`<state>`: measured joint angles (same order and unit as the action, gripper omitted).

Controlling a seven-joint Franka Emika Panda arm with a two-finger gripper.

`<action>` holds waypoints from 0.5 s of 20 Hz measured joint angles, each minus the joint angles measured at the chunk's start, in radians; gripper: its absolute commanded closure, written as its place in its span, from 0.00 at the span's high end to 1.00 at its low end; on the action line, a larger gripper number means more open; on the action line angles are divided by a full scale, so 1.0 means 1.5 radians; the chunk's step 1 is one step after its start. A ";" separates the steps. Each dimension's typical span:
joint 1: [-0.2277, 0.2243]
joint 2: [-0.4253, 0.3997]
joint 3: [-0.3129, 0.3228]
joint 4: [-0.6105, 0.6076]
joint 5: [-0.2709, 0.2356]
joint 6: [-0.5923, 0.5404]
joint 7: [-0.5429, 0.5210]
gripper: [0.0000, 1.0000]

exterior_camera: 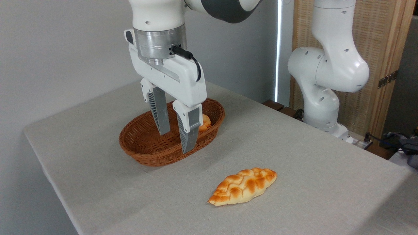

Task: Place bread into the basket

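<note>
The bread (243,186), a long braided golden loaf with toasted bumps, lies on the grey tablecloth in front of and to the right of the basket. The reddish-brown wicker basket (143,148) sits at the middle of the table. My gripper (175,141) hangs over the basket, open, with nothing between its grey fingers (160,112). It is well to the left of and behind the loaf. A smaller orange-brown bread piece (205,123) lies inside the basket at its right end, partly hidden behind one finger.
The arm's white base (321,107) stands at the table's back right edge. A wooden screen (375,49) rises behind it, and cables (396,138) lie at the far right. The table's left edge (42,163) drops off beside the basket.
</note>
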<state>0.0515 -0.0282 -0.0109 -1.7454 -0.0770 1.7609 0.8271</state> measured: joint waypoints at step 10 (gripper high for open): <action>0.000 -0.009 0.004 0.008 0.000 -0.025 0.056 1.00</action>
<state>0.0517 -0.0419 -0.0055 -1.7338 -0.0775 1.7237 0.9115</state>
